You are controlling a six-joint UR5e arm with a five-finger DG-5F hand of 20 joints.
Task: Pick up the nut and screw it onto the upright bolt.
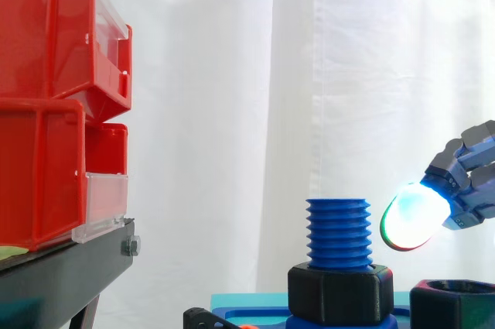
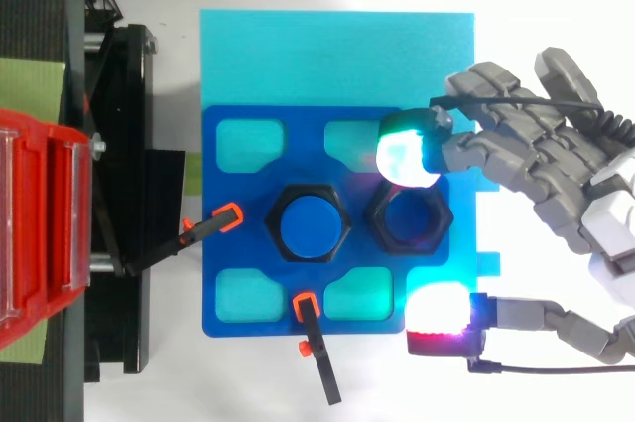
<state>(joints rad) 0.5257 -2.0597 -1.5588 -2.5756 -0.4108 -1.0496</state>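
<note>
While the black hexagonal plastic nut point(image 2: 443, 216) lies flat on the blue slotted plate point(image 2: 223, 243), just beside the upright blue threaded bolt point(image 1: 338, 232), the hand point(image 2: 585, 194) hovers spread wide, holding nothing, its glowing fingertips point(image 2: 409, 156) on either side of the nut.

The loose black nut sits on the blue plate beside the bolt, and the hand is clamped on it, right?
Not clamped: the hand is open, a fingertip hovering above the loose black nut, as the side view shows. Rest holds.
</note>
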